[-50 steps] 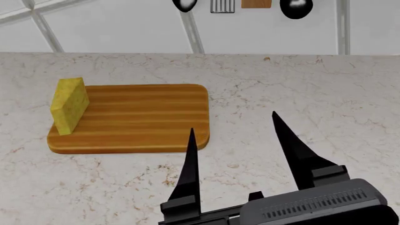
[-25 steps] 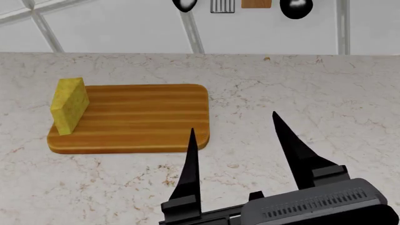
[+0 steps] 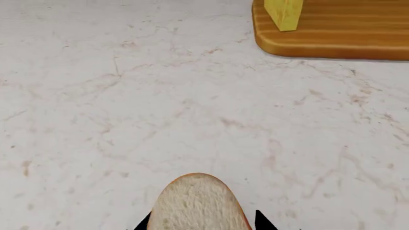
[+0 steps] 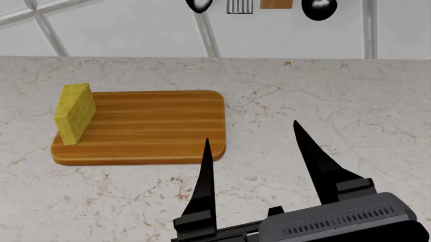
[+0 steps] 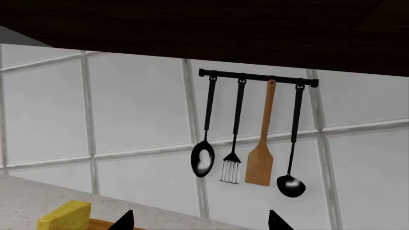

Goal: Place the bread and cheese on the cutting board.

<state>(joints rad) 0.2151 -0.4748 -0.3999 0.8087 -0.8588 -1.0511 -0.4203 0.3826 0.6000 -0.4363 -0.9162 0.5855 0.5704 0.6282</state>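
I am looking down on a pale marble countertop [image 4: 336,96] that runs back to a white tiled wall [image 5: 141,110]; a dark cabinet underside hangs above the tiles in my right wrist view, and below it a black rail [image 5: 257,78] carries four utensils, a black spoon [image 5: 204,158], a black slotted turner [image 5: 231,167], a wooden spatula [image 5: 259,165] and a black ladle [image 5: 290,184]. The cutting board [image 4: 151,128] lies flat on the counter left of centre in my head view, its long side across the view; the cheese [image 4: 74,114] stands upright on the board's left end, its yellow speckled face turned toward the rest of the board. My right gripper [image 4: 251,132] hovers over bare counter just beside the board's near right corner, its two black fingers spread wide with nothing between them; the left finger's tip overlaps the board's near edge in the head view. My left gripper [image 3: 199,221] is out of the head view; in its wrist view the bread [image 3: 198,203] sits between its fingertips [image 3: 261,220], crumb face toward the camera, over bare marble and well apart from the board; the grip looks closed on the slice.
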